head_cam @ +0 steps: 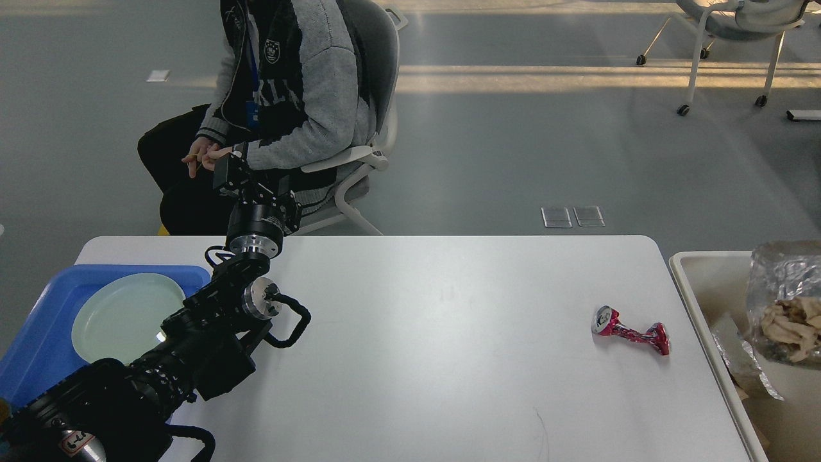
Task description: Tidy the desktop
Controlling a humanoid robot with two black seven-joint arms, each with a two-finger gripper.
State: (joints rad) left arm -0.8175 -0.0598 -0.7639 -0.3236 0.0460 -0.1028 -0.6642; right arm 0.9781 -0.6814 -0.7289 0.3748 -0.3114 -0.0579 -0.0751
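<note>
White desk (410,359): one matte tabletop with rounded corners, filling most of the head view; its long axis runs left to right and its far edge faces the seated person.
Left gripper (238,174): raised beyond the desk's far left edge, seen dark and end-on against the person's clothes; whether the jaws are wide or narrow cannot be told, and nothing can be seen between them.
Right gripper: out of sight.
Left arm (192,346): one black arm, coming in from the lower left, crossing over the tray's near right corner.
Crushed can (630,331): one, red, pinched at the middle, lying on its side on the right part of the desk; its silver top end points left, and it is apart from everything else.
Blue tray (32,346): one, at the desk's left edge.
Plate (122,314): one, pale green, round, lying flat in the tray.
Off-white bin (712,282): one, just beside the desk's right edge.
Foil container (782,276): one, crumpled, holding brownish paper, above the bin at the right edge of view.
Person (282,96): one, seated on a grey chair beyond the far left side.
</note>
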